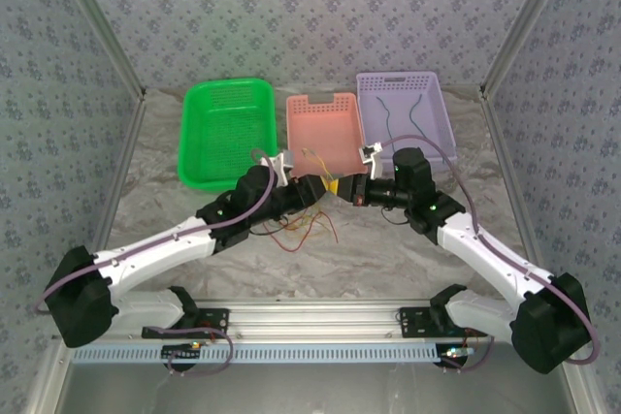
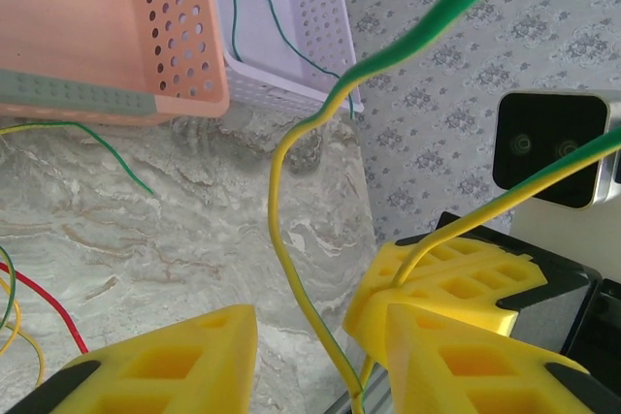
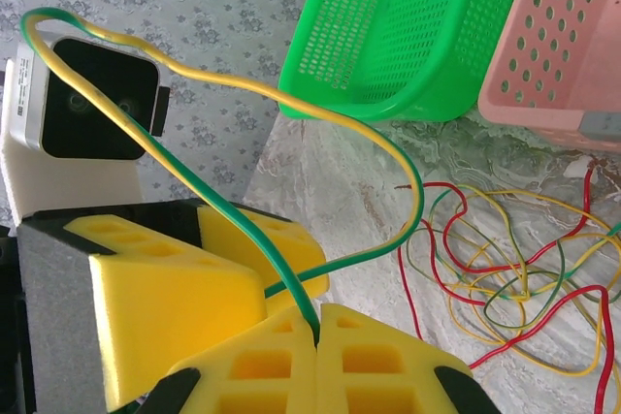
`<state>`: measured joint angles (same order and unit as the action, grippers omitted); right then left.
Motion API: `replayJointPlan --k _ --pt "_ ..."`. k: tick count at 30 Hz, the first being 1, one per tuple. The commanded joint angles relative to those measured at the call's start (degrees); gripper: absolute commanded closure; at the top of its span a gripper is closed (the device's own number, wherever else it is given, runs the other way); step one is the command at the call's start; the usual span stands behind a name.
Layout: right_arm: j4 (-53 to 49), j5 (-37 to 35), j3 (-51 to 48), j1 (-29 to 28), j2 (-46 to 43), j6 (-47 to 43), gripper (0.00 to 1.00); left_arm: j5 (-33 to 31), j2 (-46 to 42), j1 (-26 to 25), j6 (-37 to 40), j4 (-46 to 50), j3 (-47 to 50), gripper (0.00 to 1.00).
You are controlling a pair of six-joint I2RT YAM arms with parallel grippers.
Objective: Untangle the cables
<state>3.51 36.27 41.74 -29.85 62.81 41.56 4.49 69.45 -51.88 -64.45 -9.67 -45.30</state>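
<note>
Broadly, a marbled worktop point(image 1: 388, 249) spans the top view, and the two arms reach in from 7 and 5 o'clock to meet near its centre. The left arm point(image 1: 165, 244) and the right arm point(image 1: 485, 249) are white with dark joints.

Three baskets stand in a row along the far side. The green basket point(image 1: 228, 128) is at 11 o'clock, the pink basket point(image 1: 325, 133) at 12 and the lavender basket point(image 1: 403, 147) at 1. Pink and lavender stand right beside each other, while green stands a little apart from pink.

The left gripper point(image 2: 320, 317) and the right gripper point(image 3: 317, 322) face each other tip to tip, just toward 6 o'clock of the pink basket. The right gripper is pinched tight on a green-and-yellow cable point(image 2: 275, 201). That cable arches up in a loop from its fingers and runs across to the left gripper. The left gripper stands partly spread, with the same cable passing through the gap between its yellow fingers point(image 2: 165, 366). There is clear space on both sides of the cable there.

The tangled cables point(image 1: 306, 230), red, yellow and green, lie in a loose heap on the worktop just toward 6 o'clock of the grippers. In the right wrist view the loops overlap one another. Two thin dark cables point(image 2: 234, 7) lie inside the lavender basket.
</note>
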Motion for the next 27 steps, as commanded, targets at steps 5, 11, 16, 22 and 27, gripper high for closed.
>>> replayJointPlan --k 5,11,16,22,27 --pt "0.98 -0.94 1.82 -0.52 -0.14 -1.11 1.0 0.5 1.77 -0.49 -0.79 -2.29 -1.27 0.72" --pt "1.15 -1.0 1.77 -0.49 -0.23 -1.03 1.0 0.19 2.32 -0.78 -0.73 -1.91 -1.09 0.86" --pt "-0.84 -1.25 2.09 -0.52 -1.06 -2.08 1.0 -2.42 0.94 -0.81 0.99 1.54 -1.26 1.0" --pt "-14.13 -4.27 5.2 0.15 -4.04 -10.02 1.0 -12.49 -4.18 2.04 8.85 17.82 -2.46 1.0" --pt "-26.64 -7.85 8.27 -1.04 -4.32 -17.38 1.0 -9.22 -7.93 13.05 19.22 23.02 -4.69 1.0"
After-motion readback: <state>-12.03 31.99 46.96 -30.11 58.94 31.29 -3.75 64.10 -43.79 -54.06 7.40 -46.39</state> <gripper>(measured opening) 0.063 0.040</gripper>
